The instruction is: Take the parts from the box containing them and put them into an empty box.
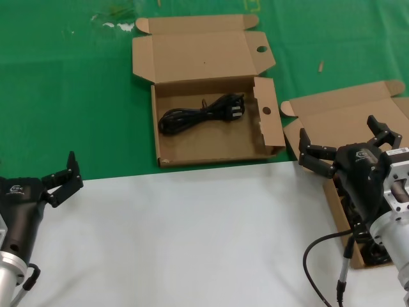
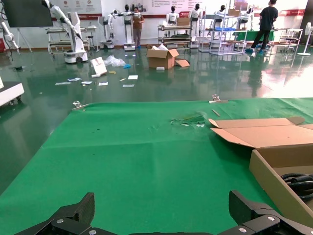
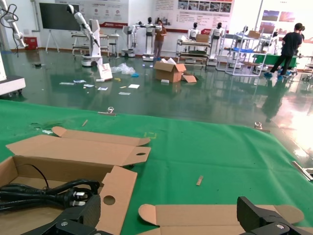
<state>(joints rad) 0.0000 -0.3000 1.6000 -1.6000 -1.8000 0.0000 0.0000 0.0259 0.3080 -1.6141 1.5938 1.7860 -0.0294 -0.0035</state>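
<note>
The wide box with round holes (image 1: 214, 144) lies open in the far middle of the table (image 1: 192, 230), on the green cloth (image 1: 77, 96). One coiled black cable (image 1: 201, 114) lies inside it, towards its left half. So this box is no longer empty; one part is already placed there.

The second box (image 1: 348, 125), without holes, lies askew at the right side, with its lid open to the far side. The right gripper (image 1: 348, 148) hovers above this box and covers most of the inside. Below the arm some dark shapes appear in the box, but I cannot tell if they are cables or parts of the robot. Its jaws are spread wide and hold nothing.

The left gripper (image 1: 62, 179) rests at the near left, over the edge between the white surface and the green cloth, well apart from both boxes. Its jaws are also spread and empty. It seems to be idle.

In my judgement the step in hand is fetching the next cable from the right box. The next move calls for lowering the right gripper into that box, closing the jaws across the thick middle of a coil, and then carrying it left to the wide box, beside the cable already there.
</note>
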